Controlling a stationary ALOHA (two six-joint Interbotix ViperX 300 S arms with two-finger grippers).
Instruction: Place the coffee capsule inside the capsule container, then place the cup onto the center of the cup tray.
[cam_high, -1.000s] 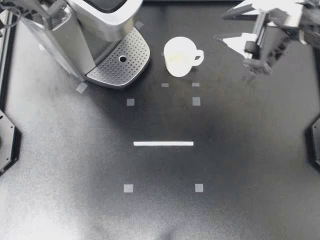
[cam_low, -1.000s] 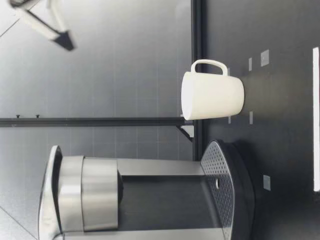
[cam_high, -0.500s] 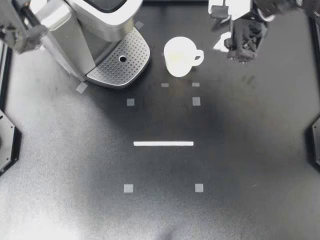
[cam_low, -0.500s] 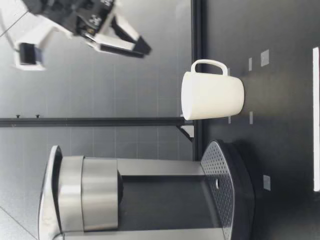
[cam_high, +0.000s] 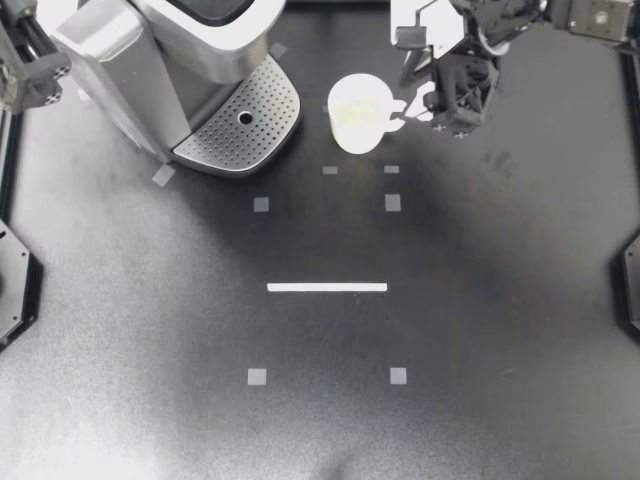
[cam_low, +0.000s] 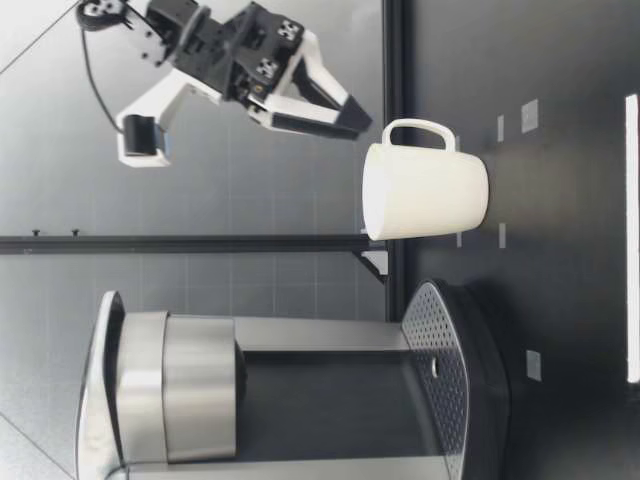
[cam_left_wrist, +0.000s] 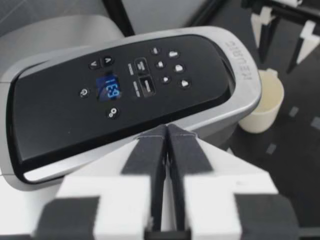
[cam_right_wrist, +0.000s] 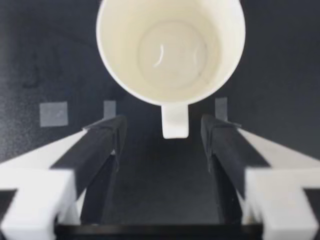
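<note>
cup (cam_high: 355, 112) is plain white, upright, looks empty inside; handle (cam_high: 398, 113) sticks out sideways toward my right pincer (cam_high: 432, 100); it sits on the bench (cam_high: 500, 350) at the far end, just beside the cup tray (cam_high: 240, 125) but not on it, small gap btw them.

room: near half of the bench is open, only a white tape strip (cam_high: 327, 287) and small grey tape squares (cam_high: 392, 203) on it; further back the squares run up close to the cup; coffee machine (cam_high: 180, 50) fills the far left corner w/ the perforated tray poking out in front; cup is close to the bench's far edge.

arms: right arm comes in from the far right corner, angled down; pincer spread wide, holding nothing; wrist cam shows the handle btw the two fingers (cam_right_wrist: 102, 145) w/ gaps both sides, no contact; low cam has the tips abt level w/ the rim, right over the handle; left pincer (cam_high: 30, 65) is off the machine's left side, pointing toward its top panel (cam_left_wrist: 125, 90), fingers pressed together w/ nothing btw them.
</note>
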